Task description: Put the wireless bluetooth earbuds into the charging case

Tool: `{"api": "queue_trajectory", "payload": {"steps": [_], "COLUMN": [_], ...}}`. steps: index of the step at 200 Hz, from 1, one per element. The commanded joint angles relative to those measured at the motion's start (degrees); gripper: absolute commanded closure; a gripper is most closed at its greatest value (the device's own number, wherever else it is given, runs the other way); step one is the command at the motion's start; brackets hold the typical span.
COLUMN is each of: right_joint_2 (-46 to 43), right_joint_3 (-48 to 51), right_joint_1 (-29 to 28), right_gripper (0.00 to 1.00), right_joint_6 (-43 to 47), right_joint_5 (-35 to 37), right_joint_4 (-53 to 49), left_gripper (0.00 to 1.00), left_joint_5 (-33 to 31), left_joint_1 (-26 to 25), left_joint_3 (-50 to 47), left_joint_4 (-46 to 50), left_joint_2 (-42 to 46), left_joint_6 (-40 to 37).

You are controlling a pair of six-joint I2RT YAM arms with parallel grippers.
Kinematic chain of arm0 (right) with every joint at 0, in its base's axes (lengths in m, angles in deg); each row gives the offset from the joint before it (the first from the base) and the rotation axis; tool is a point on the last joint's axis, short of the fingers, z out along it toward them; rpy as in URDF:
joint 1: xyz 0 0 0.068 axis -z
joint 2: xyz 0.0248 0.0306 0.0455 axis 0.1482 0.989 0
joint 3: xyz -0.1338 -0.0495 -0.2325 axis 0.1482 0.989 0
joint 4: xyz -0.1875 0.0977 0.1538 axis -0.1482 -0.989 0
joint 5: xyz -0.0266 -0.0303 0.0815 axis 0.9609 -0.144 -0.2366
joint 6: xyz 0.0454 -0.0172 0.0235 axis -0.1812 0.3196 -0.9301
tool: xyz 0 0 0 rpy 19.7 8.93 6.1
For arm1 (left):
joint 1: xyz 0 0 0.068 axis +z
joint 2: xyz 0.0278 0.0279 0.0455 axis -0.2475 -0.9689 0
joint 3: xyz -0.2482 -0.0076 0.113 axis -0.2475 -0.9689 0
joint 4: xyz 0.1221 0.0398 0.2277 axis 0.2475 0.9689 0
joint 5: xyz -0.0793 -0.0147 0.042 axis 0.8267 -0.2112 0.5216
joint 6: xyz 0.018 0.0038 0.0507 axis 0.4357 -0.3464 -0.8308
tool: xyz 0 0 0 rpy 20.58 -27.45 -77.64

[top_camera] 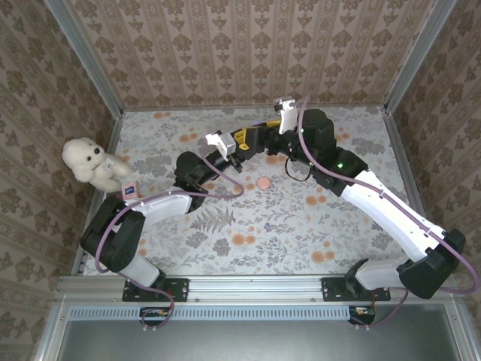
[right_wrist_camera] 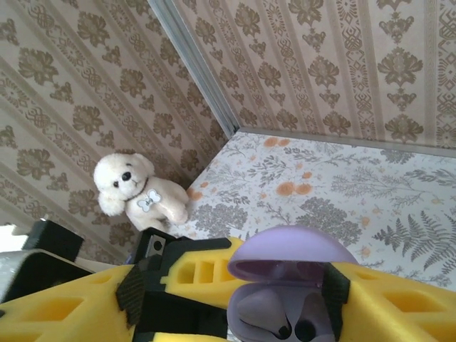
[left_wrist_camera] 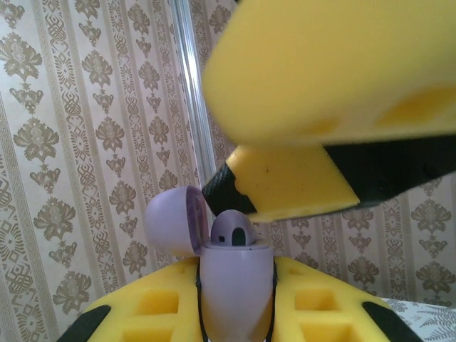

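Observation:
The lilac charging case stands upright between the yellow fingers of my left gripper, which is shut on it. Its lid hangs open to the left. Two lilac earbuds poke up out of the case. Seen from the right wrist, the case shows an earbud in each socket under the raised lid. My right gripper hovers just above the case with its fingers apart and nothing between them. Both grippers meet at the back middle of the table, the left gripper below the right.
A white teddy bear sits at the left wall beside a small blue-labelled box. A small pink round thing lies on the floral cloth just in front of the grippers. Patterned walls close in the back and sides.

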Motion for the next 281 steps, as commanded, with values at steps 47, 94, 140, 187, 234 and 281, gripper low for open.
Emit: {"api": "queue_trajectory", "payload": {"steps": [47,94,140,187,234,281], "right_joint_2": [-4.0,-5.3,-4.5,2.9,14.7,20.5], "right_joint_3": [-2.9,-0.6,13.9,23.6,20.9,18.8], "right_joint_1": [4.1,5.5,4.6,-4.4,-12.4,-15.6], "right_gripper": [0.27,0.27,0.30,0.33,0.37,0.45], "right_joint_6": [-11.1,-17.6,-26.0,-35.6,-40.4,-43.8], "right_joint_5": [3.0,9.6,11.5,14.8,17.5,19.4], "right_joint_4": [-3.6,-16.6,-25.2,-23.7,-25.0,-25.7], "left_gripper": [1.00,1.00,1.00,1.00,1.00,1.00], "left_joint_5": [-0.9,-2.3,-3.1,-3.4,-4.2,-4.4], "left_joint_1": [-0.5,0.2,1.9,3.6,5.1,5.6], "left_joint_3": [0.1,-1.3,-3.7,-6.9,-10.1,-11.6], "left_joint_4": [-3.1,-3.1,-3.2,-3.1,-3.1,-3.1], "left_joint_2": [-0.1,0.8,2.5,5.0,7.9,9.1], "left_joint_6": [1.0,0.2,-0.3,-0.6,-0.6,-0.5]}}
